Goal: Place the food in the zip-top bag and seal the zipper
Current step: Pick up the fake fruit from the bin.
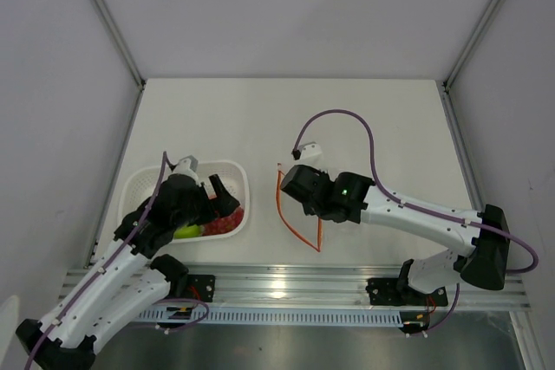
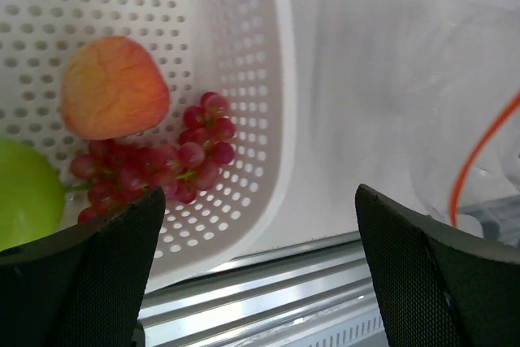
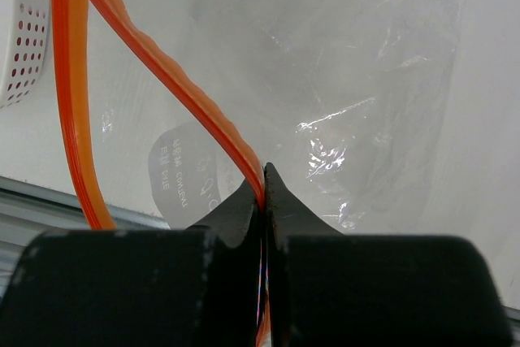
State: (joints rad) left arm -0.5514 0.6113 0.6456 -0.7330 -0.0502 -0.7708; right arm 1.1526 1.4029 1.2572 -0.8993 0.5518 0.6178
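Silver rail (image 1: 286,283) runs along the six-o'clock edge of the white worktop (image 1: 364,119). Just beyond, at eight o'clock, the left jaws gape wide and empty over a white basket (image 1: 139,184) holding grapes (image 2: 162,160), a peach (image 2: 114,87) and an apple (image 2: 24,193). Toward six o'clock the right jaws pinch shut on the orange zipper (image 3: 162,79) of the clear bag (image 3: 366,79). Pale grey walls (image 1: 286,6) close the twelve-o'clock side.

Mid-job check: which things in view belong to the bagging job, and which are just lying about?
Job: peach, grapes, green apple, zip-top bag, zipper.
Just there: white basket holding the fruit, metal rail along the near edge.
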